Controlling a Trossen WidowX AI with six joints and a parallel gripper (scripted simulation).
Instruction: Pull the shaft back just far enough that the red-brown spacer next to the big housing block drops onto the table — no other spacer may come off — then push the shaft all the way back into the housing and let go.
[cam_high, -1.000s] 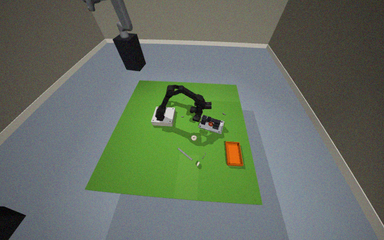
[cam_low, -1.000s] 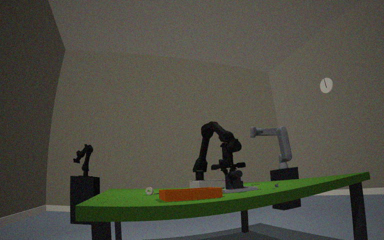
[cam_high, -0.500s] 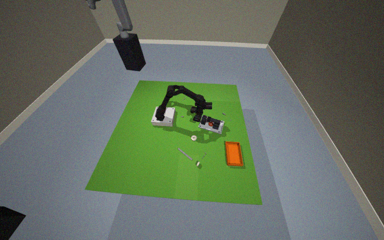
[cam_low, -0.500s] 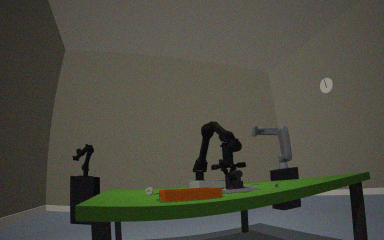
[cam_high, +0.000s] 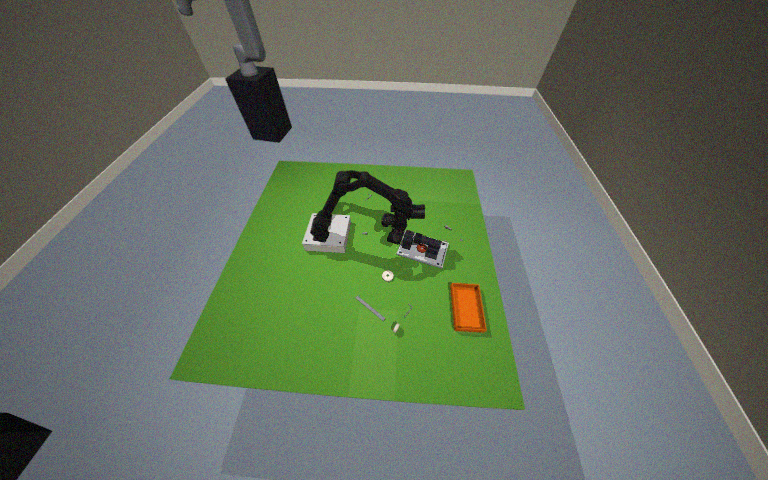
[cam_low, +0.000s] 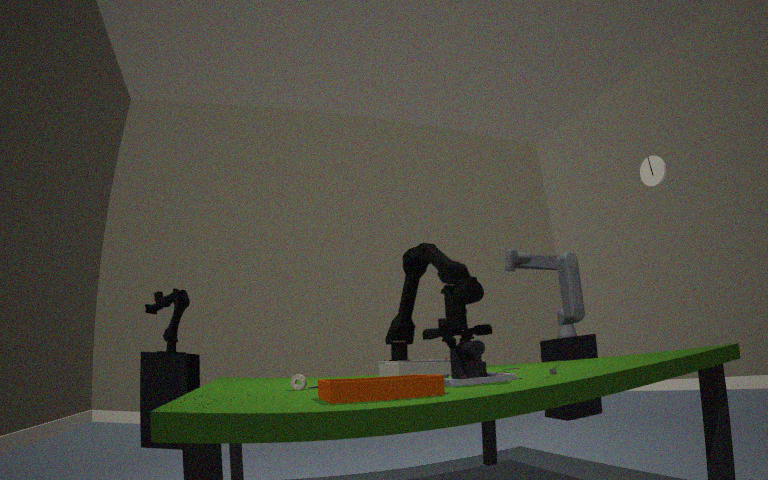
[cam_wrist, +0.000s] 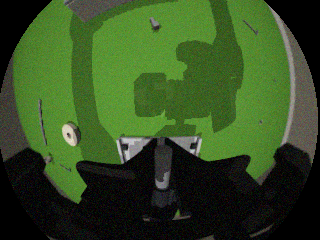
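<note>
Red-brown spacer (cam_high: 421, 245) shows its ring face upward near the middle of the white base plate (cam_high: 404, 254) (cam_low: 502, 378) (cam_wrist: 130, 148), just beside the near side of the dark blocks. It reads as dropped off the line of the shaft, though you cannot tell whether it is fully loose, or whether any part rests on the green surface (cam_high: 254, 339) (cam_low: 317, 427) (cam_wrist: 120, 55).

Your tool (cam_high: 398, 234) (cam_low: 466, 341) (cam_wrist: 160, 142) is clenched on the shaft (cam_wrist: 162, 167) at the left end of the plate. Judged step: the return push, toward the big housing block (cam_high: 434, 247) at the right.

Method: keep the grip firm and the wrist angle fixed; drive rightward along the plate's long axis, slowly, with no lift or roll. Any skew may bind the shaft in the bore or shove the plate. Pull no farther left, since another spacer could come off. Watch that the tip does not catch the loose spacer's rim. Once seated, open straight, then back away without dragging the shaft. Seating depth: cannot tell, blocks hide it.
</note>
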